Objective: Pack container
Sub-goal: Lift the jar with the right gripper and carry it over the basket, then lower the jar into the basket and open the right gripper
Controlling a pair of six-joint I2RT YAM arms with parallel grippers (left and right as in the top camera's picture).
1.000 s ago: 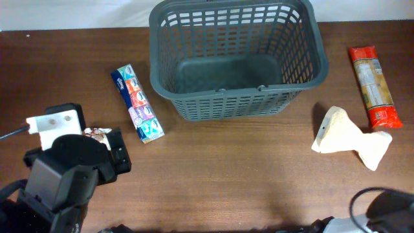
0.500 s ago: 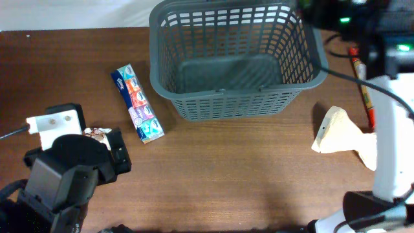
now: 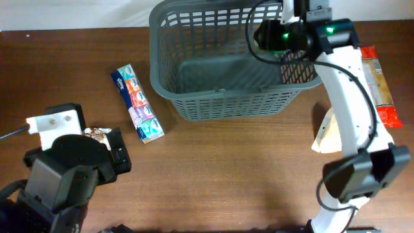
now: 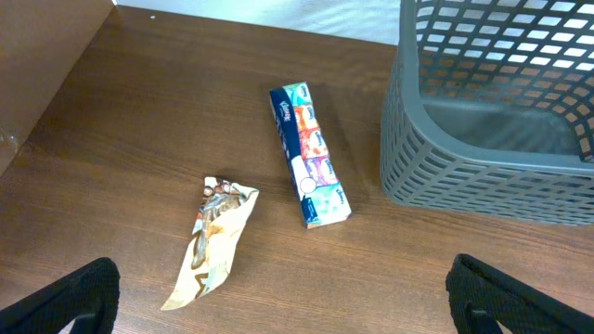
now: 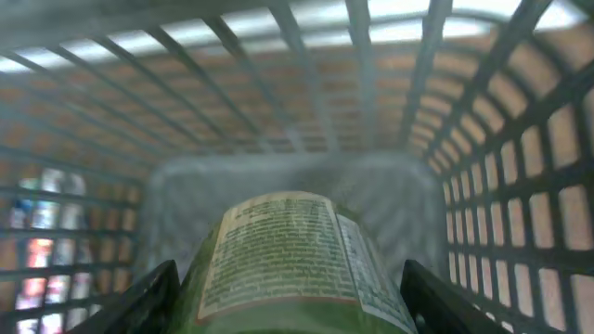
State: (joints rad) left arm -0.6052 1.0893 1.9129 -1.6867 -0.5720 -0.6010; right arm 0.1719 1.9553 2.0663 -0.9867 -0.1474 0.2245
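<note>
The container [image 3: 226,103], a large dark grey lattice basket, stands at the back middle of the table. My right gripper [image 3: 268,37] reaches over its right rim. In the right wrist view the gripper [image 5: 292,311] is shut on a green can with a pale printed label [image 5: 283,255], held above the container's floor [image 5: 306,186] with the lattice walls all around. My left gripper [image 4: 292,301] hangs open and empty over the table at the near left, short of a crumpled snack wrapper [image 4: 212,243] and a long pack of tissues [image 4: 309,155].
A red pasta packet [image 3: 375,84] and a cream bag [image 3: 331,134] lie right of the container, partly behind my right arm. The tissue pack [image 3: 137,103] and snack wrapper [image 3: 97,134] lie to its left. The table's far edge runs just behind the container.
My right arm has swung in from beyond the table's right edge and down over the container's right rim, carrying the green can. The left arm and the loose items have not moved.
</note>
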